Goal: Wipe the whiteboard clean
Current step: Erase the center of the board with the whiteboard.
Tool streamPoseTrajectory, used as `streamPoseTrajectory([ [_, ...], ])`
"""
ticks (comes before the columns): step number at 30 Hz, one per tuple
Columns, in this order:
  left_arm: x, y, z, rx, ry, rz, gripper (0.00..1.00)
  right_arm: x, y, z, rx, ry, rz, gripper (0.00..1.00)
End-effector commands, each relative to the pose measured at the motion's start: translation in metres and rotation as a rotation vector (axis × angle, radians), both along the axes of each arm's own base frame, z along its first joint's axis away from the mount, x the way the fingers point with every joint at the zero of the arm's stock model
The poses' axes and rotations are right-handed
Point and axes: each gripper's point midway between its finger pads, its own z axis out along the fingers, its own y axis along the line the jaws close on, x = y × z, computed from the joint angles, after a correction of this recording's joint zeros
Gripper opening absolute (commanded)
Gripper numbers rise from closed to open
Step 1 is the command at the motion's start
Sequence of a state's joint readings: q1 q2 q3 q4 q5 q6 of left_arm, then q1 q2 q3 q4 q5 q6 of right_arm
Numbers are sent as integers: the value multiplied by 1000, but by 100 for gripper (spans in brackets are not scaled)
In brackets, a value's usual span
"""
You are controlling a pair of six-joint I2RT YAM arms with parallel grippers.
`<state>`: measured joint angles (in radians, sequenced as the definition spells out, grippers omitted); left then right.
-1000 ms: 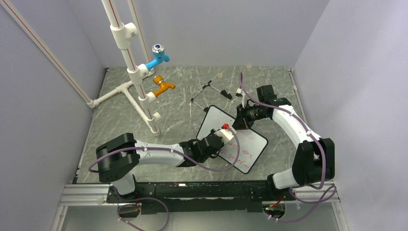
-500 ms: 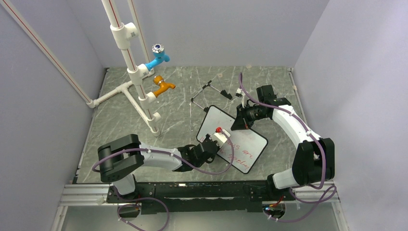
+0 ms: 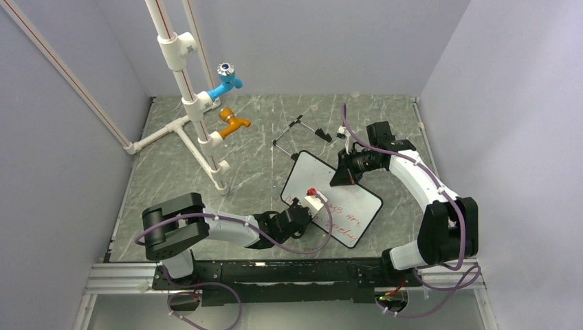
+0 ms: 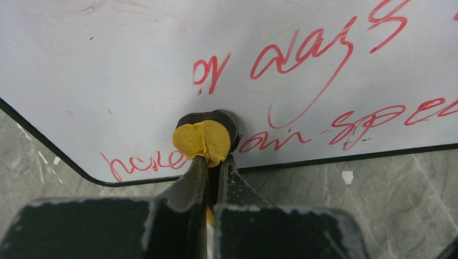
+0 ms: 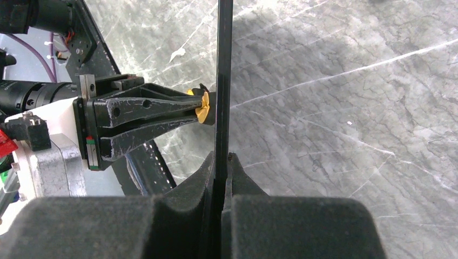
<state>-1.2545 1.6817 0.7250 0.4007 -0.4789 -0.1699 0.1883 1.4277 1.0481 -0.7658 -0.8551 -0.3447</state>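
Yellow-black eraser block (image 4: pixel 202 141), pinched in left gripper (image 4: pixel 212 161) jaws, presses red writing (image 4: pixel 302 54) on the black-framed white rectangular whiteboard (image 4: pixel 108 65); right gripper (image 5: pixel 220 162) jaws pinch its frame.

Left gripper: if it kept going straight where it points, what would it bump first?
The whiteboard. The left gripper points straight at its written face, and the yellow eraser it grips seems to be pressing against that face now, so there is almost no gap left.

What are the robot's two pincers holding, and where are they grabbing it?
The left pincer squeezes the yellow eraser by its rear part, leaving the tip sticking out. The right pincer clamps the whiteboard by its thin black edge.
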Motion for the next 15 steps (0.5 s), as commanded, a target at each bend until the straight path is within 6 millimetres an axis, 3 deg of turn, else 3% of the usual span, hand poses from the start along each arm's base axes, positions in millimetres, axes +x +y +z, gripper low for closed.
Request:
streamPoseTrajectory([
  [1, -5, -13, 0, 55, 36, -78, 0, -5, 12, -5, 24, -99, 142, 0],
  [6, 13, -47, 59, -2, -72, -105, 0, -5, 11, -5, 22, -98, 141, 0],
  [9, 21, -60, 84, -31, -114, -107, 0, -5, 12, -5, 22, -99, 142, 0],
  [15, 42, -63, 120, -81, -173, -105, 0, -6, 11, -4, 22, -102, 142, 0],
])
